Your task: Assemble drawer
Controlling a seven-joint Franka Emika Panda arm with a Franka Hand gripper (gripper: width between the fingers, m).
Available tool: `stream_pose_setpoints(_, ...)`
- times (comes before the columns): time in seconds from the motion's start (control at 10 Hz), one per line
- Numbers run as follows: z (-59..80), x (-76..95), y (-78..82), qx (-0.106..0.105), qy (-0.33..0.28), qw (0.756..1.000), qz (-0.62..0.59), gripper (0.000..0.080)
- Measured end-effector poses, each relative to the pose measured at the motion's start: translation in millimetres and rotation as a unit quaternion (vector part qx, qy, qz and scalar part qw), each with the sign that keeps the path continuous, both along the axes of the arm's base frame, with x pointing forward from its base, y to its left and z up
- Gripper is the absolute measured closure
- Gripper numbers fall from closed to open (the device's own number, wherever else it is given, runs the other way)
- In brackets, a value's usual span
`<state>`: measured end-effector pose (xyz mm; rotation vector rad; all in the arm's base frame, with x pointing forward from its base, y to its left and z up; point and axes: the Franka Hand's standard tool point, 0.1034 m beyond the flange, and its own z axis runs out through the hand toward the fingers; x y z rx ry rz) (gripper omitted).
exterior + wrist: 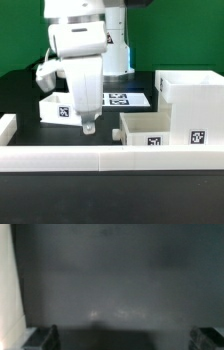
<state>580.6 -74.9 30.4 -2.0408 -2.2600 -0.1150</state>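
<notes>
The tall open box casing [190, 100] stands at the exterior view's right. One small tray [145, 128] with a square marker sits against its front left. The other small tray [52, 106] sits at the left, partly behind my arm. My gripper [88, 124] points down over bare black table between the two trays, just above the surface. In the wrist view my gripper [125, 330] is open and empty, its fingers [46, 336] wide apart over dark table. No drawer piece lies between the jaws.
The marker board [122, 99] lies flat behind my gripper. A low white wall [100, 157] runs along the table's front and a piece of it [8, 126] stands at the left. A white surface [8, 291] shows at one edge of the wrist view.
</notes>
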Motion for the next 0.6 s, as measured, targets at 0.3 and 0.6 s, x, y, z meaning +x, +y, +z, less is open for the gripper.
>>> stream_pose_setpoints(0.3, -6.3, 1.8, 19.8, 0.015, 0.006, 1.000, -0.004, 0.0151)
stream_pose_setpoints(0.6, -5.2, 5.9, 31.4, 0.019, 0.005, 1.000, -0.006, 0.0151)
